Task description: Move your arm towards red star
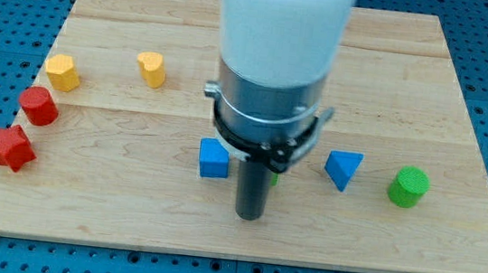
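Observation:
The red star [10, 147] lies at the board's far left edge, low in the view. A red cylinder-like block [39, 106] sits just above it. My tip [249, 216] is near the board's lower middle, far to the right of the red star. It stands just right of and below a blue cube [213, 159]. A sliver of a green block [274, 178] shows right behind the rod, mostly hidden.
A yellow hexagon-like block [62, 73] and a yellow heart-like block [151, 69] sit at upper left. A blue triangle [343, 169] and a green cylinder [409, 187] lie to the right. The wooden board [395, 80] rests on a blue pegboard.

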Available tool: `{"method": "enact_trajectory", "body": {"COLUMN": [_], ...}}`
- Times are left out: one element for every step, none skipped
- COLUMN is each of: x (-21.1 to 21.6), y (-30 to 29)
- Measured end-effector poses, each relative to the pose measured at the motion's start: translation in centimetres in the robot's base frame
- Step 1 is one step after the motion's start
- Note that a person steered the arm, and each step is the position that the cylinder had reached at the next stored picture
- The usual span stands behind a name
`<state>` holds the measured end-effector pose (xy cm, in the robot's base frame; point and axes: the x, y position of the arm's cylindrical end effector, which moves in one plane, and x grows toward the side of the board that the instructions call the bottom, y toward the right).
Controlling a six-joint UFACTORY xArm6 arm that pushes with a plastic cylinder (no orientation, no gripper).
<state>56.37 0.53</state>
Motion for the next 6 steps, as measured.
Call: {"method": "enact_trajectory", "body": {"x": [-1.5,-1.5,5.1,5.5,5.4,3.6], "y": [2.2,3.1,2.2,-9.5,-23.9,-30.8]}}
